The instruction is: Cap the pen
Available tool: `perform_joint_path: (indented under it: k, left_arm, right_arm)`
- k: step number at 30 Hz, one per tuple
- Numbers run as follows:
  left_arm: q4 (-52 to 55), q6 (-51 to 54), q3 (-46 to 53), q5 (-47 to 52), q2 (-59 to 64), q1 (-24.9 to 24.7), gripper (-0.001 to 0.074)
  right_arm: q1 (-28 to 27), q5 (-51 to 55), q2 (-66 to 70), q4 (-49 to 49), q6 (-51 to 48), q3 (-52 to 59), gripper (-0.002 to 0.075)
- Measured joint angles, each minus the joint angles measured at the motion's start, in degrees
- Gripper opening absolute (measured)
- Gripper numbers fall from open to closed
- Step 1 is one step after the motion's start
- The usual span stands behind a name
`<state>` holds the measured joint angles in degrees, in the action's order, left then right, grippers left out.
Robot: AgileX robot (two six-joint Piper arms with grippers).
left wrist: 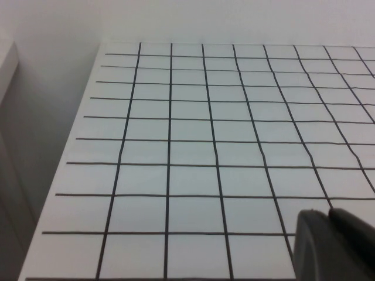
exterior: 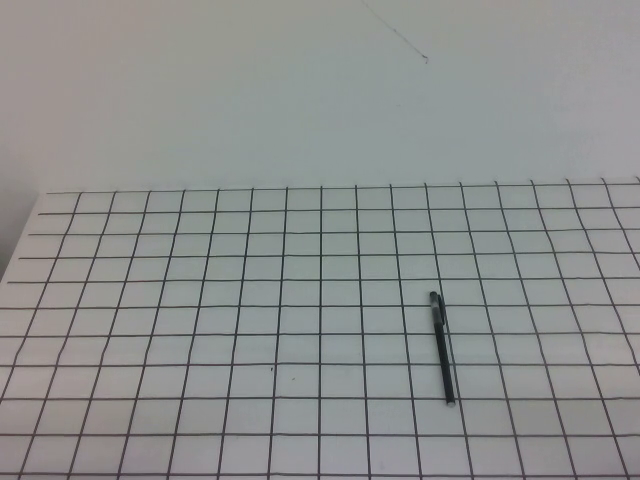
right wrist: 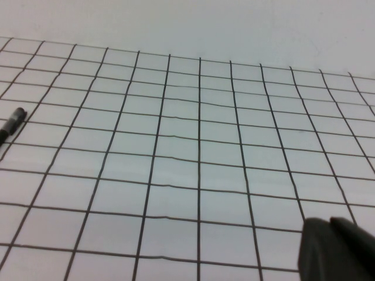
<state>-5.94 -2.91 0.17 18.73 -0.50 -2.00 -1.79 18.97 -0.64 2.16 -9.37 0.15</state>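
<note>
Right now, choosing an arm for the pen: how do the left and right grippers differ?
The right gripper has the pen in its camera; the left gripper has only the table. The pen lies on the right gripper's side, not the left's. Shared: neither shows in the high view.

Soft, even light washes the gridded table (exterior: 200, 330) with no glare. The pen (exterior: 442, 348) casts almost no shadow. Grid lines bow slightly toward 3 o'clock in the high view. Both wrist views look mildly blurred, with dark out-of-focus shapes at 5 o'clock.
</note>
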Motion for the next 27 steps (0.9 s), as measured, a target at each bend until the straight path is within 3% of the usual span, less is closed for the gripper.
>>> perform_joint_path:
  k: [27]
  left_arm:
    - [0.0, -1.6, 0.0, -0.4, 0.0, 0.0, 0.0]
  right_arm:
    - [0.0, 0.0, 0.1, 0.0, 0.0, 0.0, 0.0]
